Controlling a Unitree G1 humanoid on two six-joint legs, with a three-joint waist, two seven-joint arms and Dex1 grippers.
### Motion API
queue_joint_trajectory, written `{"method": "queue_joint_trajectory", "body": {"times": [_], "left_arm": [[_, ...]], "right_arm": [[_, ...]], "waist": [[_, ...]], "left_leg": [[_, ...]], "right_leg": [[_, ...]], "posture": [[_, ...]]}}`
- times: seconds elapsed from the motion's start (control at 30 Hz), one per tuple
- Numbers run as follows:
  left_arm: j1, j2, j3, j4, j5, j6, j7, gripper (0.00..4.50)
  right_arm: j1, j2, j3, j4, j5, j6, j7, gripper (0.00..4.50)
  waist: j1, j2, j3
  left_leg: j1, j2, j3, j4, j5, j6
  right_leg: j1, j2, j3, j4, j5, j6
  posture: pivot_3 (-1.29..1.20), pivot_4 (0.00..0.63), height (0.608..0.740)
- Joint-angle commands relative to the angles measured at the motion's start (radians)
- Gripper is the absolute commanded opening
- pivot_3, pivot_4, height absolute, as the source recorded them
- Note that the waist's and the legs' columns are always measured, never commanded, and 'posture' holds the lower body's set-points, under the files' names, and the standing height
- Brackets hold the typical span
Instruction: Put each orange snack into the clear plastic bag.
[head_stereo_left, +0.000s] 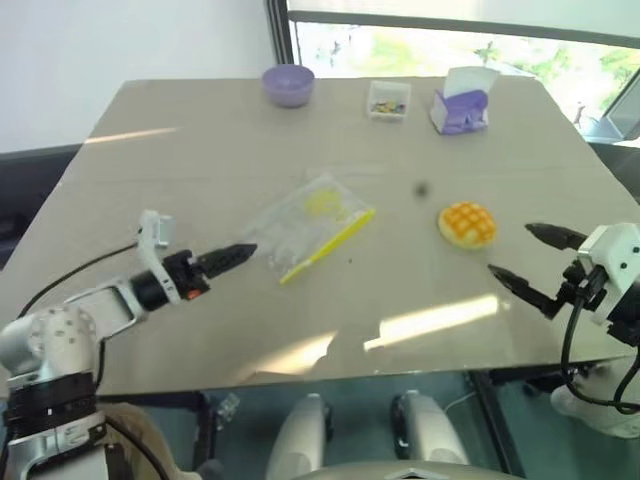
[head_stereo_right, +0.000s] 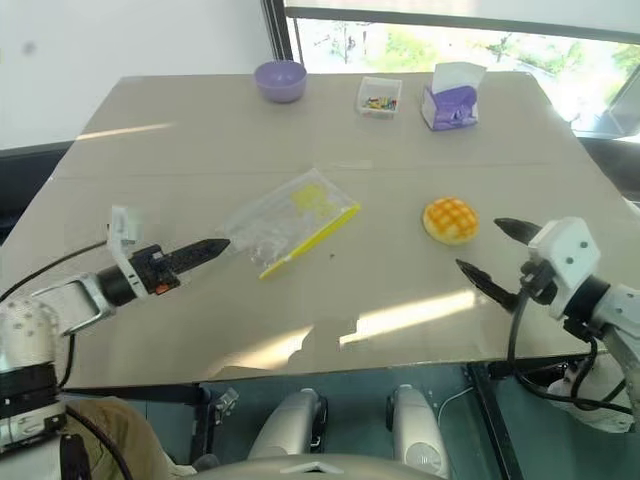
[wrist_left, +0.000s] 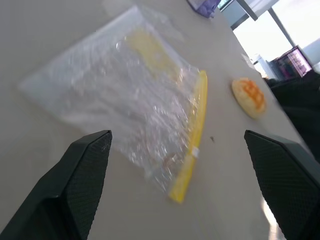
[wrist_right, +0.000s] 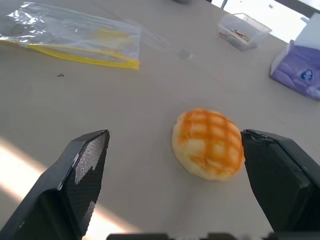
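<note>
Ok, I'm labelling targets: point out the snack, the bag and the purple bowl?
snack (wrist_right: 207, 143): right wrist view, middle of its grid top.
bag (head_stereo_left: 300, 228): left eye view, clear middle.
purple bowl (head_stereo_left: 288, 86): left eye view, its side wall.

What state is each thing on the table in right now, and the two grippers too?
Snack: on the table, outside the bag, not held.
Bag: lying flat, not held; whether the zip is open, cannot tell.
Bowl: upright at the far edge.
Clear box: upright, no lid seen.
Tissue box: upright, a tissue sticking out.
Left gripper: fingers open, empty.
Right gripper: fingers open, empty.
</note>
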Motion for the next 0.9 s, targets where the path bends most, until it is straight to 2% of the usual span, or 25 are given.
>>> {"method": "queue_joint_trajectory", "body": {"times": [0.03, 0.17, 0.43, 0.63, 0.7, 0.77, 0.83, 0.9], "left_arm": [[-0.006, 0.017, 0.013, -0.003, -0.038, 0.168, 0.072, 4.49], [-0.070, -0.052, 0.044, 0.014, -0.022, 0.249, 0.192, 4.49], [-0.254, -0.414, 0.168, 0.010, 0.083, 0.328, 0.588, 4.49], [-0.340, -0.560, 0.255, 0.030, 0.143, 0.328, 0.770, 4.49], [-0.374, -0.620, 0.317, 0.047, 0.162, 0.328, 0.820, 3.94], [-0.407, -0.672, 0.375, 0.059, 0.162, 0.328, 0.858, 3.15], [-0.434, -0.708, 0.418, 0.068, 0.150, 0.328, 0.891, 1.92], [-0.465, -0.736, 0.467, 0.073, 0.119, 0.328, 0.912, 1.19]], "right_arm": [[-0.039, 0.024, 0.042, -0.053, -0.009, -0.035, -0.020, 4.50], [-0.084, 0.045, 0.095, -0.082, -0.007, -0.030, -0.036, 4.50], [-0.121, 0.083, 0.207, -0.097, -0.070, -0.061, -0.063, 4.50], [-0.119, 0.100, 0.213, -0.092, -0.097, -0.076, -0.075, 4.50], [-0.111, 0.105, 0.213, -0.091, -0.107, -0.086, -0.083, 4.50], [-0.103, 0.113, 0.225, -0.086, -0.125, -0.100, -0.089, 4.50], [-0.100, 0.120, 0.243, -0.080, -0.149, -0.113, -0.092, 4.50], [-0.103, 0.118, 0.266, -0.070, -0.188, -0.136, -0.094, 4.50]], "waist": [[0.001, 0.000, 0.000], [0.003, 0.000, -0.001], [0.026, 0.002, -0.006], [0.031, 0.003, -0.008], [0.031, 0.004, -0.010], [0.031, 0.004, -0.010], [0.032, 0.004, -0.010], [0.032, 0.003, -0.010]], "left_leg": [[0.000, 0.000, 0.000, 0.000, 0.000, 0.000], [0.000, -0.001, 0.000, 0.000, 0.000, 0.000], [0.001, -0.004, -0.001, 0.001, 0.000, 0.000], [0.011, -0.006, -0.003, 0.001, 0.000, 0.000], [0.012, -0.006, -0.004, 0.001, 0.000, 0.000], [0.012, -0.006, -0.004, 0.001, 0.000, 0.000], [0.011, -0.006, -0.005, 0.001, 0.000, 0.000], [0.010, -0.007, -0.005, 0.001, 0.000, 0.000]], "right_leg": [[0.000, 0.000, 0.000, 0.000, 0.000, 0.000], [0.000, -0.001, 0.000, 0.000, 0.000, 0.000], [0.002, -0.004, -0.001, 0.001, 0.000, 0.000], [0.013, -0.006, -0.003, -0.001, 0.000, 0.000], [0.015, -0.005, -0.004, -0.001, -0.001, 0.000], [0.015, -0.005, -0.004, -0.001, -0.001, 0.000], [0.015, -0.005, -0.005, -0.001, 0.000, 0.000], [0.015, -0.006, -0.005, -0.002, 0.000, 0.001]], "posture": [[0.00, 0.150, 0.740], [0.00, 0.150, 0.740], [0.00, 0.150, 0.740], [0.00, 0.150, 0.740], [0.00, 0.150, 0.740], [0.00, 0.150, 0.740], [0.00, 0.150, 0.740], [0.00, 0.150, 0.740]]}}
